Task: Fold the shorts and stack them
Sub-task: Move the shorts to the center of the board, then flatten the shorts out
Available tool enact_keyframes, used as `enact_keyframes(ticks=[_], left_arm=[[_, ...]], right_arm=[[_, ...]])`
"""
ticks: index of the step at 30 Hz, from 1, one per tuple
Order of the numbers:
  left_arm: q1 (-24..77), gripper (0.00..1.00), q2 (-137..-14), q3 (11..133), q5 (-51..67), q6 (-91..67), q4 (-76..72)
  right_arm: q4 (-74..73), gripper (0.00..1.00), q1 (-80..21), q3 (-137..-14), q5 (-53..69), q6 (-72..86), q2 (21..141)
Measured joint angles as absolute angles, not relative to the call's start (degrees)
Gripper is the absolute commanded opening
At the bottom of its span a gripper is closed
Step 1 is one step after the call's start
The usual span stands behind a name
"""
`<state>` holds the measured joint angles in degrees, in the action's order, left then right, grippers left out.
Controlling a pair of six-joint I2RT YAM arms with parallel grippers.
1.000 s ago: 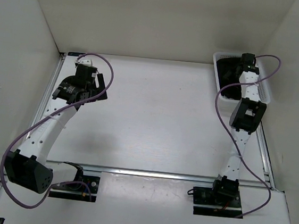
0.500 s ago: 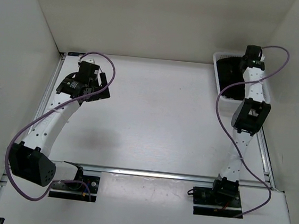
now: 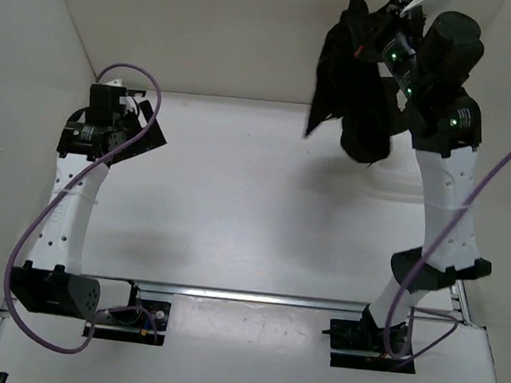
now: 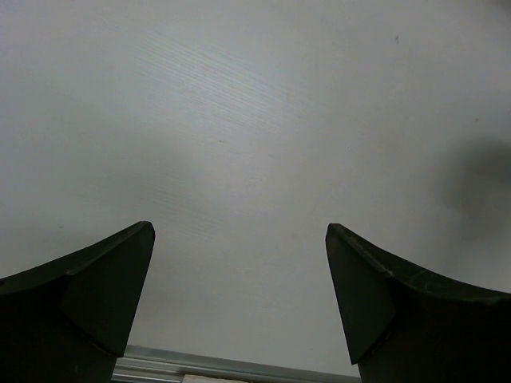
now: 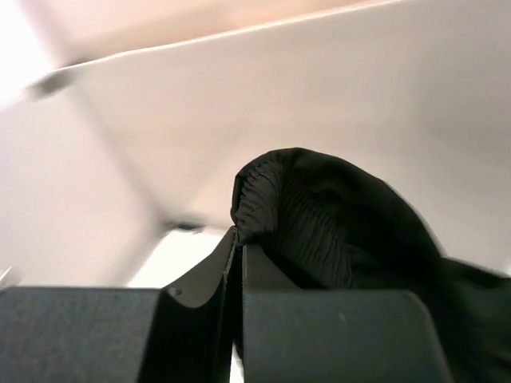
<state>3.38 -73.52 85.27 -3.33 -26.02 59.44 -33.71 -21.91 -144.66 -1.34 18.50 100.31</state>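
Robot lab work cell. Plain white surface (image 3: pixel 263 201) boxed in by bare white panels (image 3: pixel 253 36) at the back and both sides, like a purpose-built enclosure. Left arm (image 3: pixel 70 218) and right arm (image 3: pixel 445 211), white with black joints, bolted on black base plates (image 3: pixel 128 318) at the near edge; aluminium rail (image 3: pixel 254 296) runs across just beyond them. Purple cables (image 3: pixel 159 101) loop loose along both arms, green indicator lights (image 3: pixel 394 52) glow on the right one. Flat, even lighting.
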Motion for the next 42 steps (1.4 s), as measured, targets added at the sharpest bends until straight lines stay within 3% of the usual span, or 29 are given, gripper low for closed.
enact_keyframes(ticks=[4,8,9,10,11,12,14,16,17,18,19,20,21,23,24,26,27,28,34,41,42], left_arm=[[-0.58,1.00,-70.37,89.10,-1.54,-26.02,60.29],[-3.05,1.00,-66.37,90.37,0.23,-25.98,60.42],[-3.25,1.00,-65.71,90.37,0.73,-25.98,60.49],[-3.27,1.00,-65.28,90.24,1.19,-25.98,60.47],[-3.27,1.00,-64.90,89.76,2.09,-25.96,60.27],[-3.27,1.00,-64.69,88.95,2.96,-25.96,60.14],[-3.22,1.00,-64.69,86.30,4.64,-25.96,59.64],[-2.44,0.97,-65.65,83.46,5.52,-26.02,59.57],[-2.02,0.93,-66.41,81.95,5.63,-26.06,59.53],[-1.58,0.88,-67.26,80.68,5.69,-26.15,59.61],[-1.15,0.83,-68.25,79.33,5.82,-26.22,59.46],[-0.84,0.67,-69.28,78.06,5.96,-26.33,59.44],[-0.60,0.60,-70.41,76.90,6.09,-26.44,59.51],[-0.51,0.49,-72.58,75.09,6.20,-26.85,59.16],[-0.51,0.49,-74.17,74.39,6.00,-26.83,59.09],[-0.51,0.71,-76.95,74.00,5.30,-27.40,58.61],[-0.51,0.94,-78.78,73.97,4.78,-27.81,58.30],[-0.51,1.00,-80.88,73.97,4.51,-27.92,57.89],[-0.69,1.00,-98.17,75.57,3.62,-30.76,55.42],[-0.75,1.00,-113.27,84.47,2.55,-32.42,54.06],[-0.97,0.94,-114.96,85.69,2.37,-32.56,53.69]], right_arm=[[-33.04,0.00,-27.14,-135.17,-0.78,17.82,92.29],[-32.36,0.00,-31.83,-115.70,-3.46,17.87,85.34],[-32.88,0.07,-32.45,-110.34,-3.75,18.15,84.34],[-33.23,0.32,-32.53,-106.04,-4.10,18.72,84.07],[-33.71,0.74,-32.18,-101.62,-4.43,19.22,84.49],[-34.48,0.79,-31.44,-98.50,-4.60,19.77,85.60],[-37.43,0.79,-29.50,-95.48,-4.34,20.32,89.08],[-38.63,0.69,-27.90,-92.36,-4.82,20.78,91.31],[-38.98,0.61,-27.33,-90.13,-5.37,21.06,91.26],[-39.40,0.36,-27.09,-87.66,-6.26,21.69,90.37],[-39.70,0.23,-27.07,-85.47,-6.94,22.13,89.17],[-39.62,0.10,-27.09,-83.09,-7.49,22.96,87.46],[-39.62,0.01,-27.09,-80.82,-7.86,23.92,85.47],[-39.70,0.03,-27.11,-77.56,-7.68,25.15,81.62],[-39.22,0.21,-27.11,-75.94,-7.25,25.63,79.59],[-38.44,0.45,-27.29,-73.87,-5.82,26.57,77.69],[-37.95,0.60,-27.59,-73.01,-5.15,26.81,77.54],[-37.52,0.64,-28.21,-72.31,-4.32,27.07,77.93],[-35.68,0.64,-33.06,-72.88,-1.04,27.46,87.42],[-34.68,0.65,-34.83,-83.29,1.96,33.04,101.97],[-34.65,0.64,-34.57,-84.53,2.28,34.63,103.48]])
